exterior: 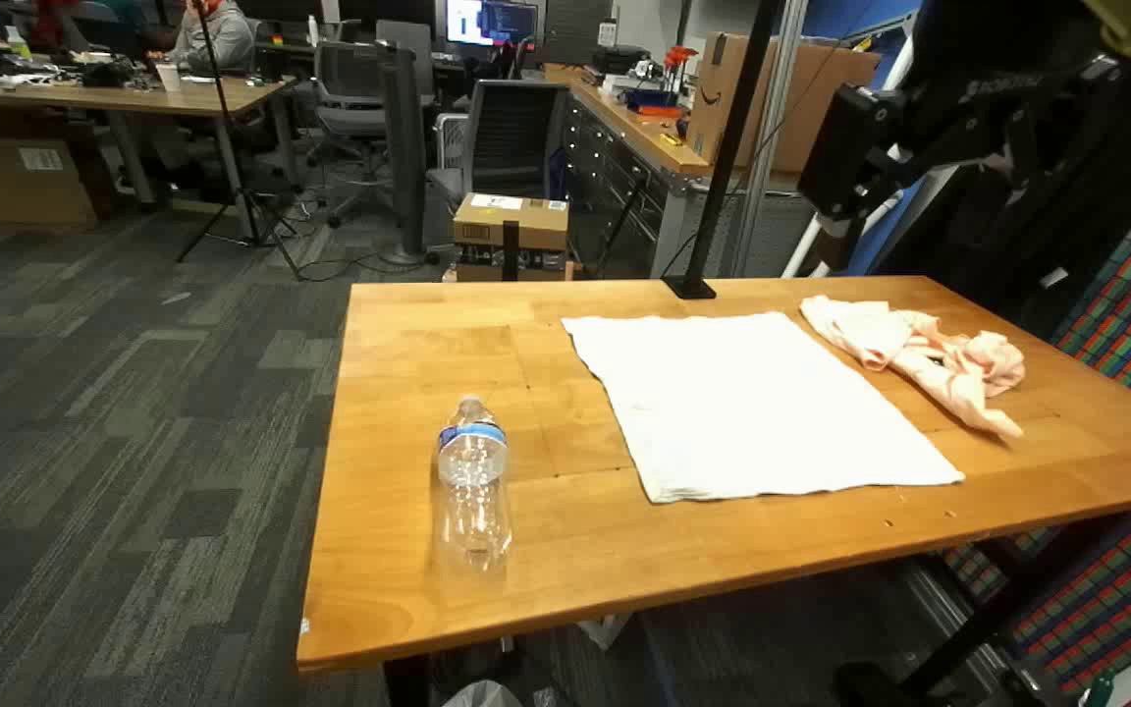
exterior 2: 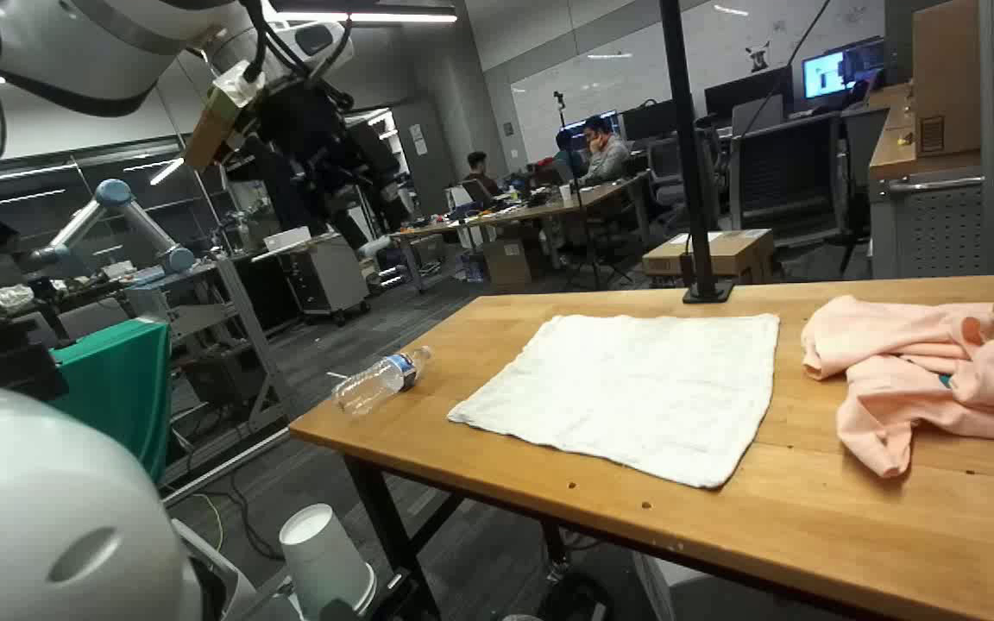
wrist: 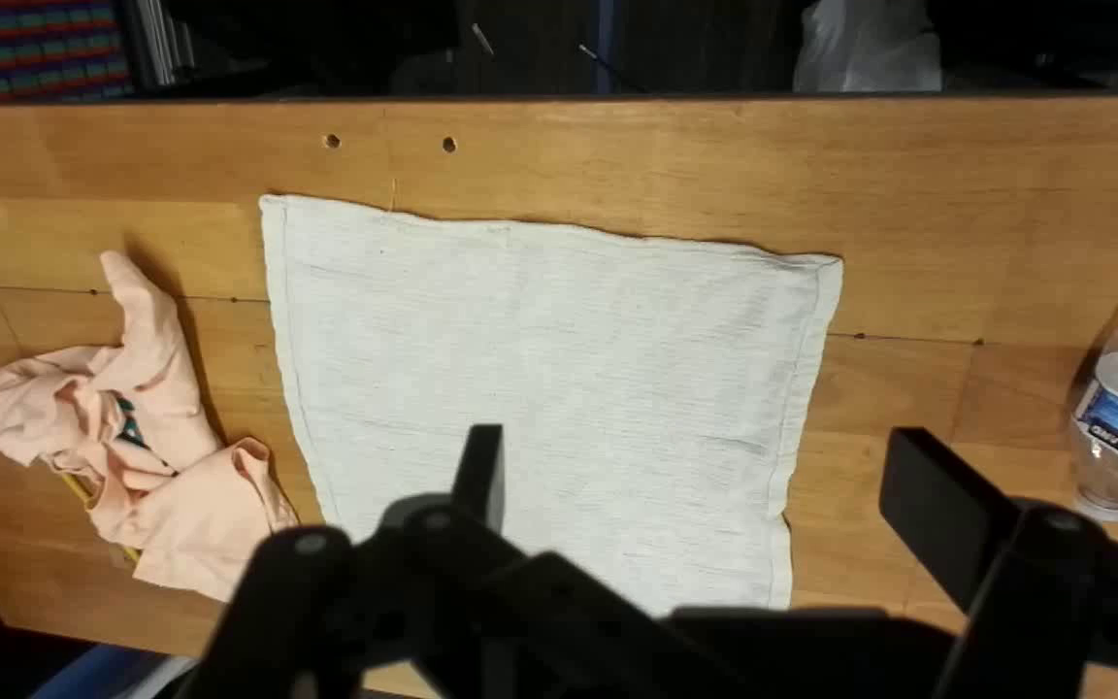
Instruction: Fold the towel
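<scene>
Wrist view: towel slightly askew to table edge, long axis unclear, jaws wide apart

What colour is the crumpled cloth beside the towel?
Pale peach-pink; the crumpled cloth shows best in the wrist view.

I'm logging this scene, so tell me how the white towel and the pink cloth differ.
The white towel lies spread flat, while the pink cloth lies crumpled. The white towel shows a four-cornered outline; the pink cloth's is irregular. Both rest on the wooden table.
</scene>
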